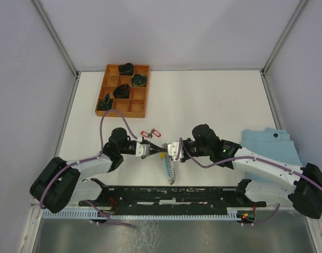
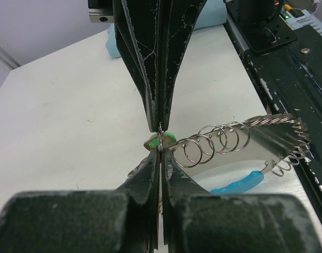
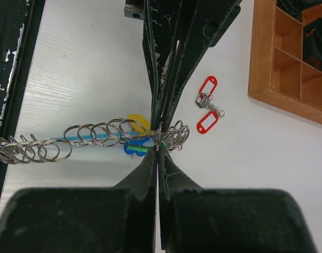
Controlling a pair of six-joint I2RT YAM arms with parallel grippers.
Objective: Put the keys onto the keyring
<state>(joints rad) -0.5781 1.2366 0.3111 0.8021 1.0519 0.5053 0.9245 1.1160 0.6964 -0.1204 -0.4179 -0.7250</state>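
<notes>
The keyring is a floppy coil of silver rings with a light-blue sleeve; it hangs below where both grippers meet tip to tip. My left gripper and right gripper are both shut on a thin wire loop of the coil at the same spot. A green tag with a silver key head sits right at that pinch. Yellow and blue tags lie under the coil. Two keys with red tags lie loose on the table, beside the left gripper.
A wooden compartment tray with dark items stands at the back left. A light-blue cloth lies under the right arm. A black rail runs along the near edge.
</notes>
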